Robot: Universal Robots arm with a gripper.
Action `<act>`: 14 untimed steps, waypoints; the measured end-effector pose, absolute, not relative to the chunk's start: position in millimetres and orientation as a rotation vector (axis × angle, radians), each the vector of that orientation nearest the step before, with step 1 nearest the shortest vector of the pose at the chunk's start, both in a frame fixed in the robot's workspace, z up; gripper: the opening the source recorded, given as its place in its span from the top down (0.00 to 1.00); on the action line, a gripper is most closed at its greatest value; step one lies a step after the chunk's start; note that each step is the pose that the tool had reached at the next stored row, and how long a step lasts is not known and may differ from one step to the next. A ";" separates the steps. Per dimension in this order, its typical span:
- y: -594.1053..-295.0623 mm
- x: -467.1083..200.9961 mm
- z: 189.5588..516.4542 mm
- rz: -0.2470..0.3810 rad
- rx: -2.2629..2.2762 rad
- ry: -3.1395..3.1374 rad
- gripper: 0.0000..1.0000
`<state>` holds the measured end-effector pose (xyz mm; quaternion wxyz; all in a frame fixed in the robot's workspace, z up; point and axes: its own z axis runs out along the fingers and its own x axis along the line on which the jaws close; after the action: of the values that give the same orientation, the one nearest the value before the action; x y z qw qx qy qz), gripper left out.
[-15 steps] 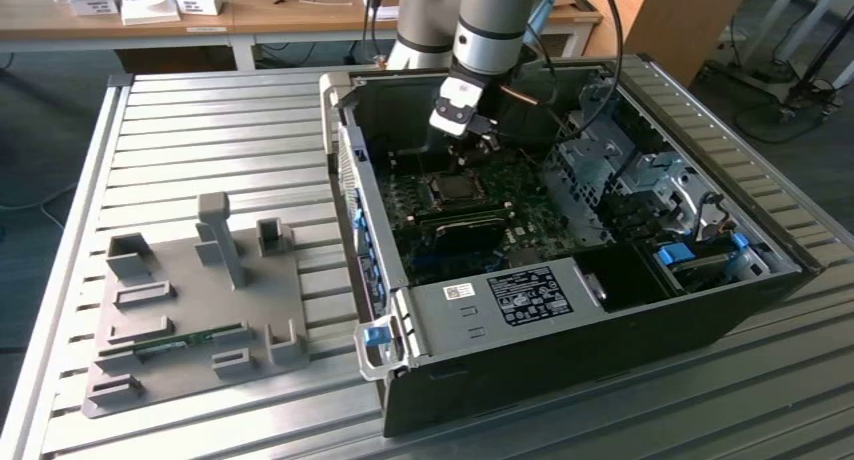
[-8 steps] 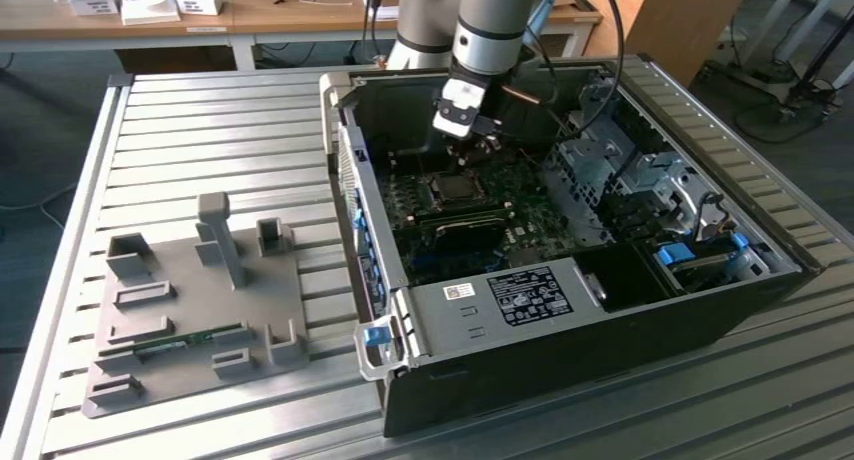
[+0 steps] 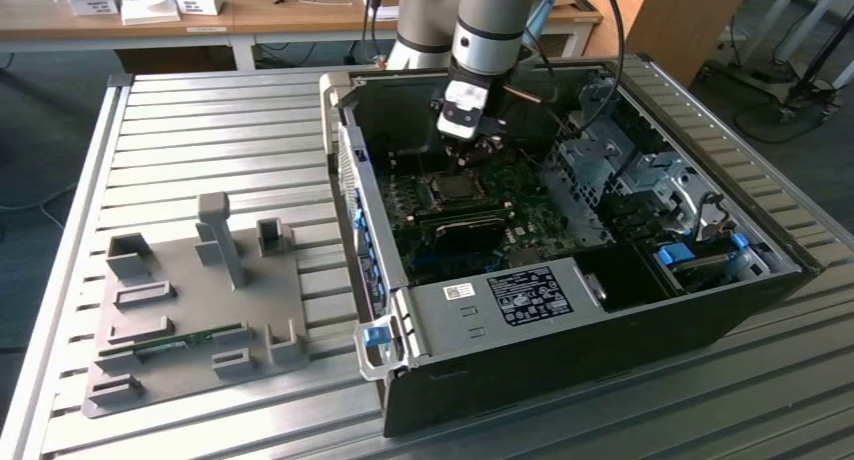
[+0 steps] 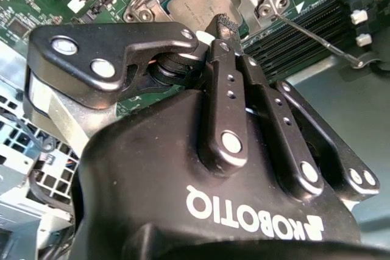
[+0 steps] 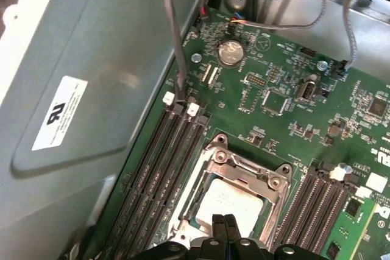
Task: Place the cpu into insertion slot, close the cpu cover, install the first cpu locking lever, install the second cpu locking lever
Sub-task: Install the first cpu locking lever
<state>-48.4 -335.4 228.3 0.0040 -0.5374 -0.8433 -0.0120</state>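
Inside the open computer case (image 3: pixel 641 330), the gripper (image 5: pixel 224 222) hangs with its jaws pressed together, gripping nothing. The cpu (image 5: pixel 230 202) sits in its socket just beneath the fingertips, framed by the cpu cover (image 5: pixel 247 165).

The cpu (image 5: pixel 226 204) is a flat square chip with a silvery-grey top, lying level in its socket on the green board (image 5: pixel 286 120). The cpu cover (image 5: pixel 247 167), a thin metal frame, lies down around it, and its window shows the chip's top.

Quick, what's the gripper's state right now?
Gripper: shut, holding nothing, poised just over the cpu.
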 end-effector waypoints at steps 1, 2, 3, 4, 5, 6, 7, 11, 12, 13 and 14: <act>-335.4 -48.6 228.3 -0.037 -1.673 -2.650 0.89; -335.4 -48.7 228.3 -0.037 -1.661 -2.657 0.89; -335.4 -48.9 228.3 -0.037 -1.649 -2.664 0.89; -335.4 -49.5 228.1 -0.037 -1.597 -2.695 0.89; -335.4 -49.7 228.1 -0.037 -1.586 -2.702 0.89; -335.4 -49.8 228.1 -0.037 -1.575 -2.708 0.89; -335.4 -49.9 228.1 -0.037 -1.565 -2.714 0.89; -335.4 -50.4 228.0 -0.037 -1.524 -2.736 0.89; -335.4 -50.5 228.0 -0.037 -1.514 -2.742 0.89; -335.4 -50.6 228.0 -0.037 -1.504 -2.747 0.89; -335.4 -50.7 228.0 -0.036 -1.494 -2.752 0.89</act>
<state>-50.7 -335.4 228.0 0.0048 -0.4770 -0.8788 -0.0116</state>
